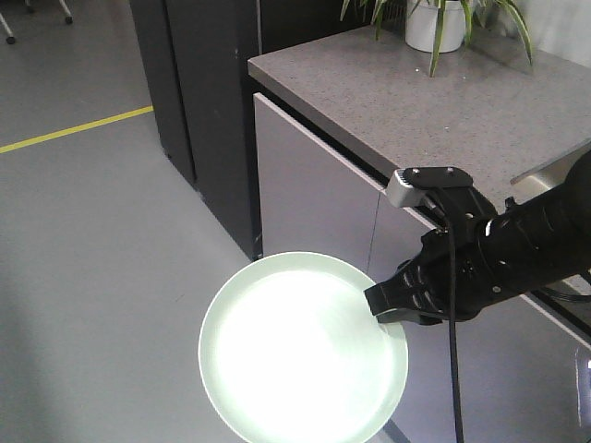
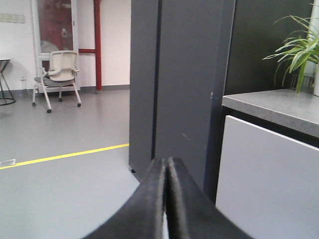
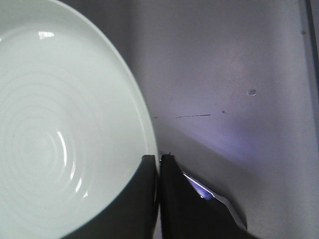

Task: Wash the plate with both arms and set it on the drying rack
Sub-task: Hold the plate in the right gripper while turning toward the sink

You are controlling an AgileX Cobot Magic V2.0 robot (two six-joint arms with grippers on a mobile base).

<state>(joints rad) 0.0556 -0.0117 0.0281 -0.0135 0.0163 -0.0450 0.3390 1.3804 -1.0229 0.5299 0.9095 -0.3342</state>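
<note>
The pale mint-green plate (image 1: 300, 346) hangs in the air over the grey floor, in front of the counter's white cabinet front. My right gripper (image 1: 383, 309) reaches in from the right and is shut on the plate's right rim. The right wrist view shows that rim (image 3: 144, 119) pinched between the two black fingers of the right gripper (image 3: 158, 159). My left gripper (image 2: 167, 164) is shut with nothing in it and faces a tall dark cabinet; it does not show in the front view. The drying rack is out of view.
A grey stone counter (image 1: 443, 101) with a potted plant (image 1: 434, 23) stands at the right, above a white cabinet front (image 1: 314, 194). Left of it is a tall dark cabinet (image 1: 203, 92). A yellow line (image 1: 74, 129) crosses the floor. A chair (image 2: 60, 74) stands far off.
</note>
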